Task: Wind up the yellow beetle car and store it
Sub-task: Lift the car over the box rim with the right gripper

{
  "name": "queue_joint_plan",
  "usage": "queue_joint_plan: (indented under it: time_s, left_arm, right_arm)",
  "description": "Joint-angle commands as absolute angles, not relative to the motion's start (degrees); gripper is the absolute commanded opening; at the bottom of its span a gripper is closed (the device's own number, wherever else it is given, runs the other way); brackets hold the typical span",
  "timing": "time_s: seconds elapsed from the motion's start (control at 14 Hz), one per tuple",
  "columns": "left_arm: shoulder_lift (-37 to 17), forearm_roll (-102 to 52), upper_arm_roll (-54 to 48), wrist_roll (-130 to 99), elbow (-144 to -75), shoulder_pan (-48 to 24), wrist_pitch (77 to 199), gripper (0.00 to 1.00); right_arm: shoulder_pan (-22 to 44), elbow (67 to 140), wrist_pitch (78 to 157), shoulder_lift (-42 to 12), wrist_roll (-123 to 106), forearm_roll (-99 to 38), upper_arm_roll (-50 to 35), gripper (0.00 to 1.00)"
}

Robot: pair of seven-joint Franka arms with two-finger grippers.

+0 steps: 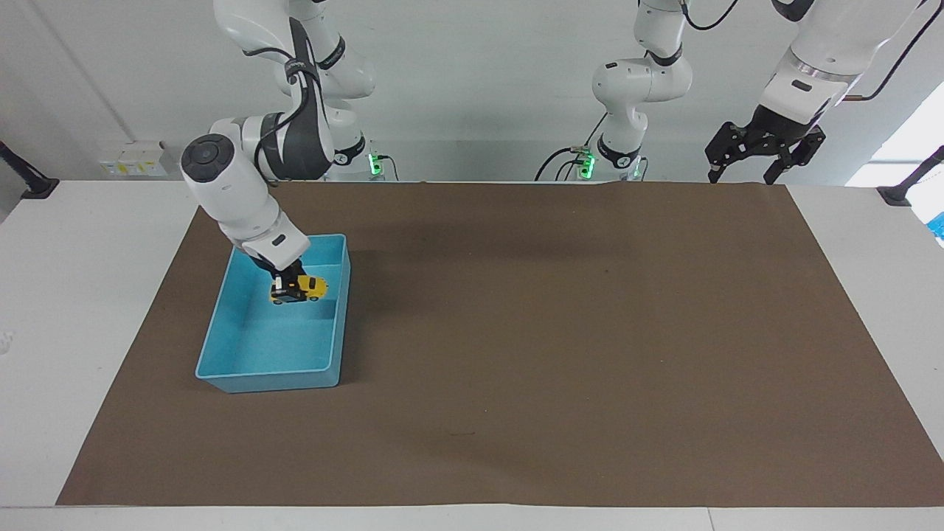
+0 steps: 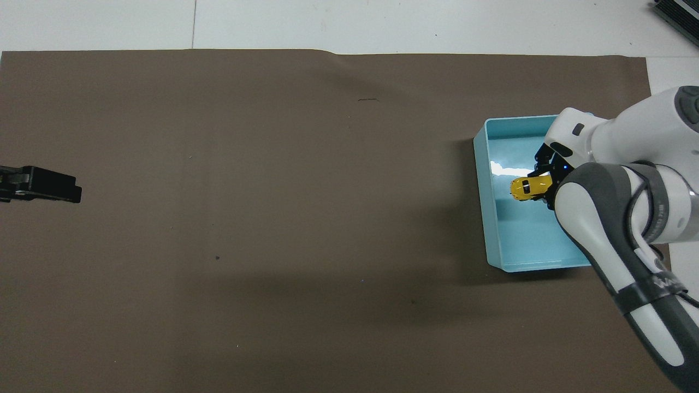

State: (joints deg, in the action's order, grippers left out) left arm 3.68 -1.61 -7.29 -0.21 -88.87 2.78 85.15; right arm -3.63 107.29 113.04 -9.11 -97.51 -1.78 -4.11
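Observation:
The yellow beetle car (image 1: pixel 301 288) (image 2: pixel 527 187) hangs in the air over the inside of the blue bin (image 1: pixel 243 372) (image 2: pixel 486 191), above the middle of the bin from front to back. My right gripper (image 1: pixel 287 287) (image 2: pixel 546 185) is shut on the car's rear end and holds it level. My left gripper (image 1: pixel 763 153) (image 2: pixel 54 188) waits raised and open over the middle of the mat's edge at the left arm's end, nothing between its fingers.
A brown mat (image 1: pixel 560 346) covers most of the white table (image 1: pixel 81 295). The blue bin stands on the mat toward the right arm's end. Nothing else lies inside the bin.

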Motion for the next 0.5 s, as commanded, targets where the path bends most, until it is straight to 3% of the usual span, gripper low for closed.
queue_joint_plan:
  time_s: [0.0, 0.43]
  left_arm:
    - [4.39, -2.37, -7.73, 0.7, -89.3, 3.96, 84.46, 1.0]
    - [4.39, -2.37, -7.73, 0.7, -89.3, 3.96, 84.38, 1.0]
  right_arm:
    - [-5.18, 109.07, 113.11, -7.47, -100.28, -3.34, -4.48, 0.05]
    - [-5.18, 112.75, 117.24, -6.68, -99.58, -3.16, -4.39, 0.05]
